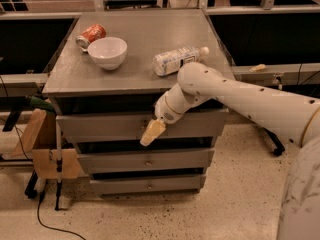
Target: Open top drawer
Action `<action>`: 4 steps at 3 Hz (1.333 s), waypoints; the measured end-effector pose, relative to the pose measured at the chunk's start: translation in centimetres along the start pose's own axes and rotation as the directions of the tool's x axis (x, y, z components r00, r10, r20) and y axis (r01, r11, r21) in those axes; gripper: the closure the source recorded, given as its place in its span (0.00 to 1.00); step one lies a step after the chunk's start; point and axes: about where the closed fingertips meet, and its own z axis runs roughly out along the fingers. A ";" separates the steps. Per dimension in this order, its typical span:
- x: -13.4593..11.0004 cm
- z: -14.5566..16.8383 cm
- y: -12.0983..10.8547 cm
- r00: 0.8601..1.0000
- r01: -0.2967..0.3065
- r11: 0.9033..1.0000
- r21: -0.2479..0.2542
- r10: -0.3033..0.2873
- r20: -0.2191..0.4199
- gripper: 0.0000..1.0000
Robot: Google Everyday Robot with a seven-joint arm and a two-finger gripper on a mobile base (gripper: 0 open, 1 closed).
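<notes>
The top drawer (100,126) is the widest grey metal front of three, just under the cabinet's top (145,31). A dark gap shows above it. My gripper (151,132), tan-tipped on a white arm coming in from the right, sits against the middle of the top drawer's front. The knob shows just left of it. The middle drawer (110,161) and the bottom drawer (120,185) lie below, each with a small centre knob.
On the cabinet's top stand a white bowl (107,52), a red can (91,35) on its side and a lying plastic bottle (177,60). A cardboard box (42,146) and a thin pole (58,169) stand at the cabinet's left. Desks run behind.
</notes>
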 end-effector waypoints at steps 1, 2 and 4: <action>0.2 -0.4 0.1 1.000 -0.003 1.000 0.007 0.003 0.003 0.41; -0.2 -0.9 0.0 1.000 -0.003 1.000 0.007 0.003 0.003 0.64; 2.0 -1.8 1.4 1.000 -0.024 0.999 0.037 0.024 -0.001 1.00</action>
